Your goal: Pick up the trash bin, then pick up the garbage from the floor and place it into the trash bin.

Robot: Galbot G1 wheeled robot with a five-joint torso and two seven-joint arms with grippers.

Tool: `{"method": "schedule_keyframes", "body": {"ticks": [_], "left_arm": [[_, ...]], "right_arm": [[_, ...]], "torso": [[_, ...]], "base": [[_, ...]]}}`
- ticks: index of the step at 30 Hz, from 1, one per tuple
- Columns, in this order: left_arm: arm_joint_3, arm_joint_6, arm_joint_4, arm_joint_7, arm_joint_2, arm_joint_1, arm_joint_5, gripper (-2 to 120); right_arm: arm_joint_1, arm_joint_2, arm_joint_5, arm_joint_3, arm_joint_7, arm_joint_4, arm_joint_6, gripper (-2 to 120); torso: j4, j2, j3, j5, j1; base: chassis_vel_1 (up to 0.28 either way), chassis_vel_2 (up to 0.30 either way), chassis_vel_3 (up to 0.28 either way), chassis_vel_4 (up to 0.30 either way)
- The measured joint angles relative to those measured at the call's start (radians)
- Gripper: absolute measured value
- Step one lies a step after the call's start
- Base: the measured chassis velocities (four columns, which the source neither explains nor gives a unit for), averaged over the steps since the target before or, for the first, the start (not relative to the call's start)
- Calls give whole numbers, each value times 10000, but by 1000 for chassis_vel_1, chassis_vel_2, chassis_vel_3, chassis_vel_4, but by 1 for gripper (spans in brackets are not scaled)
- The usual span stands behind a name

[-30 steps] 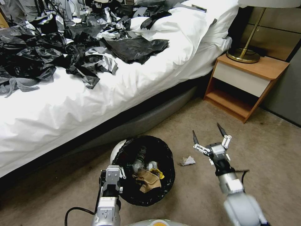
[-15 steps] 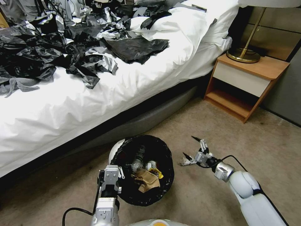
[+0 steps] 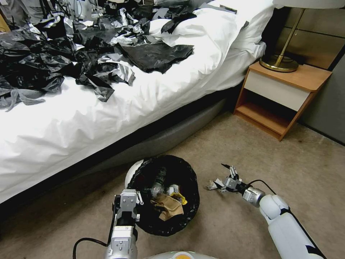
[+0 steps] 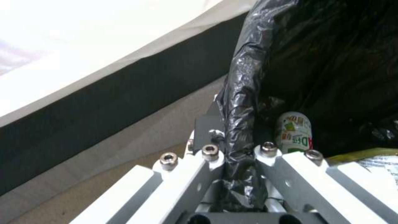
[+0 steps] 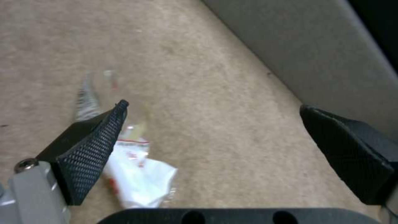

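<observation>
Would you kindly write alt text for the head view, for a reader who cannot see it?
The open right gripper reaches down to a white packet on the carpet, beside the trash bin, whose rim the left gripper clamps. Behind stands a white bed strewn with black plastic sheets.

The left gripper (image 4: 238,155), with silver bolted finger links across the bottom of the frame, is clamped on the crinkled black plastic liner bag over the rim of the trash bin (image 4: 242,93), which rises through the centre. Inside, at lower right, stands a small plastic bottle with a green-and-white label (image 4: 295,130). The white bed sheet (image 4: 83,43) fills the upper left above a dark band; beige carpet (image 4: 136,140) shows lower left.
</observation>
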Motion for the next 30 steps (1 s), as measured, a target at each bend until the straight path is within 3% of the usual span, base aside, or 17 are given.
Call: {"method": "schedule_keyframes", "body": {"ticks": [8, 21, 30], "left_arm": [[-5, 2, 0, -5, -24, 3, 2, 0], [13, 3, 0, -14, -25, 5, 15, 0], [12, 2, -26, -21, -29, 68, 39, 0]], "right_arm": [[78, 115, 100, 17, -687, -348, 288, 100], [55, 273, 231, 27, -647, -742, 331, 100], [477, 348, 639, 76, -184, -1752, 168, 100]], "torso": [[1, 0, -1, 0, 0], [0, 0, -1, -1, 0], [1, 0, -1, -1, 0]], "base": [[0, 0, 0, 0], [0, 0, 0, 0], [0, 0, 0, 0]]}}
